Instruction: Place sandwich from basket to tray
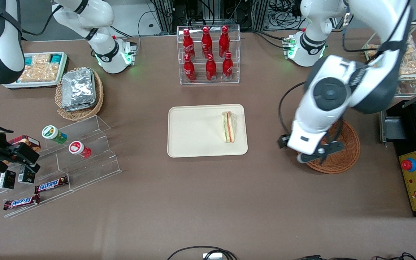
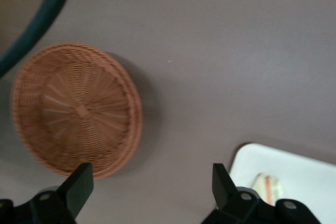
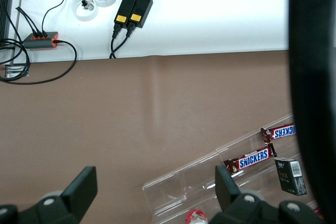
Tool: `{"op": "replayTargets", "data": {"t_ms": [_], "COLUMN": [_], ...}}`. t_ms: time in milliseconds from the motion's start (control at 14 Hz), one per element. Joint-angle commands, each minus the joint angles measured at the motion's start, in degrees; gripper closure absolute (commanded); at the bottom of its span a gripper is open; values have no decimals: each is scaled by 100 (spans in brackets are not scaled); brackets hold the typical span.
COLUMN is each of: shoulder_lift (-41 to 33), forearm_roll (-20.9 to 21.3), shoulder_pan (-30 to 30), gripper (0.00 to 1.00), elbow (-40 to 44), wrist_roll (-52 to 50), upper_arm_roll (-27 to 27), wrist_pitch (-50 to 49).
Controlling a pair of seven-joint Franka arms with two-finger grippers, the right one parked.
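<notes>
The sandwich [image 1: 229, 126] lies on the cream tray [image 1: 193, 133], near the tray edge that faces the working arm; a corner of it [image 2: 268, 186] shows on the tray [image 2: 304, 177] in the left wrist view. The reddish-brown wicker basket [image 1: 345, 151] stands empty toward the working arm's end of the table, and in the left wrist view the basket [image 2: 76, 108] holds nothing. My gripper [image 1: 314, 154] hangs above the basket's rim on the tray's side. Its fingers [image 2: 81, 182] are spread wide over bare table, so the gripper [image 2: 152, 182] is open with nothing between them.
A clear rack of red bottles [image 1: 208, 54] stands farther from the front camera than the tray. A tan basket of foil packets [image 1: 79, 92], a white snack tray [image 1: 42, 68] and an acrylic stand with snacks [image 1: 63, 159] lie toward the parked arm's end. A control box [image 1: 415, 180] sits beside the basket.
</notes>
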Motion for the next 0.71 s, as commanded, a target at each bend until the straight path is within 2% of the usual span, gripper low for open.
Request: {"op": "replayTargets", "data": {"t_ms": [0, 143, 357, 643], "shoulder_lift": [-736, -1080, -1484, -1819], "forearm_roll": [-580, -968, -1232, -1356], "shoulder_pan": [81, 64, 64, 81], "gripper": [0, 0, 0, 0], "elbow": [-172, -190, -190, -173], "wrist_roll": [1238, 2213, 3243, 4140], "upper_arm_roll": [617, 1154, 1691, 1929], "wrist_pitch": [-354, -661, -1074, -1286]}}
